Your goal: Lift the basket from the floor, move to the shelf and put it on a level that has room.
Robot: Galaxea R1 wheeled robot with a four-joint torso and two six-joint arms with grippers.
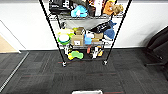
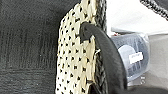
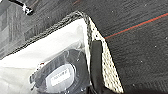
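Basket (image 1: pixel 87 92): cream-white woven, dark braided rim; a sliver of its rim shows at the bottom edge of the head view, central, in front of the robot and well apart from the shelf. In the left wrist view the woven side wall (image 2: pixel 75 57) stands close to the camera, with a black band reaching over the rim. In the right wrist view the opposite end (image 3: pixel 105 65) shows with a black strip (image 3: pixel 96 62) lying against the weave. Contents: a white lining and a dark round item in clear wrap with a white label (image 3: pixel 60 77), lying inside near that end. Whether the basket rests on the floor or is raised cannot be told. Floor (image 1: pixel 37 72): dark grey carpet tiles with thin red lines. Shelf (image 1: pixel 85 32): black wire rack on small casters, standing against a white wall; tiers crowded with toys, a brown cardboard box (image 1: pixel 77 40), a green-and-white bowl (image 1: pixel 63 38), a blue plush (image 1: pixel 79 11), and a yellow-green toy (image 1: pixel 76 54) on the lowest tier. Grippers: fingers cannot be made out in either wrist view, so whether they are released or grasping the basket cannot be told.
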